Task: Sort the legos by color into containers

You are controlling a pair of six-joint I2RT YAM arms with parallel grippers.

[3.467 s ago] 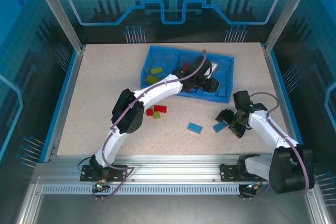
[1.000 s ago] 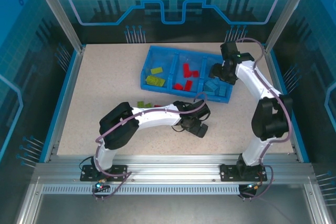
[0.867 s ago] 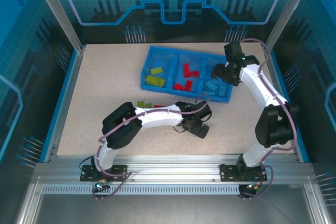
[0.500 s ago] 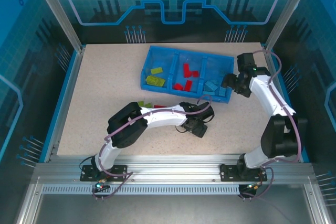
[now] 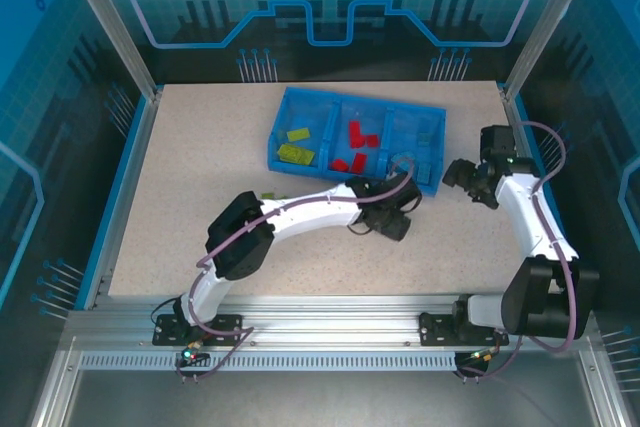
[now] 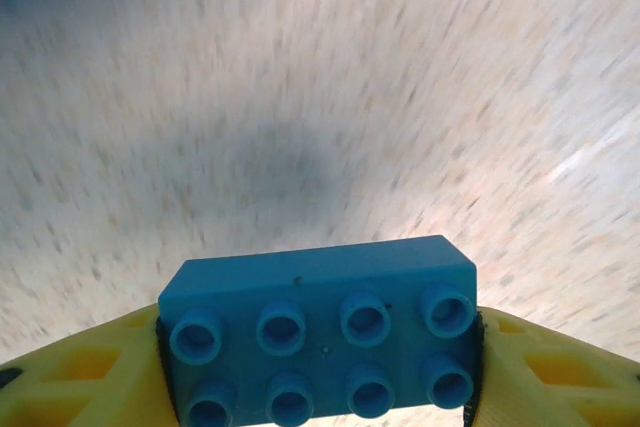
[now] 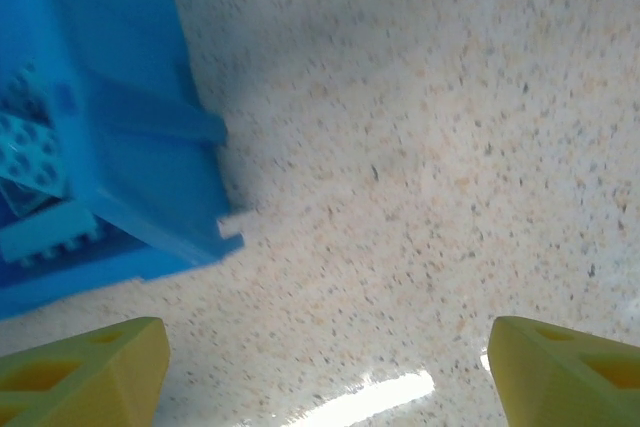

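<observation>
If swung too low toward the shallow blue plastic tray [image 5: 318,173], could knock the light blue rectangular studded plastic brick [image 6: 318,332] on the near wall and twist it loose; held now over the speckled beige tabletop [image 5: 200,167], near the tray front, by the left gripper [image 5: 393,219], clamped on both short ends of the brick between yellow plastic fingers [image 6: 70,377]; only a shallow bite, to judge from the left wrist view, so may slip under a quick move; if let go too early, would land among the red ones or outside the tray; further right, empty and spread wide, the right gripper [image 7: 322,367], hanging over bare table just beside the tray's right corner; could cross the left arm's way or push the tray.

As for the look: lime green studded bricks [image 5: 293,153] in the left compartment; red studded bricks [image 5: 355,140] in the middle one; light blue studded bricks [image 7: 40,232] in the right one; on the held brick, two rows of four studs, smooth and hard, probably light and slippery.
</observation>
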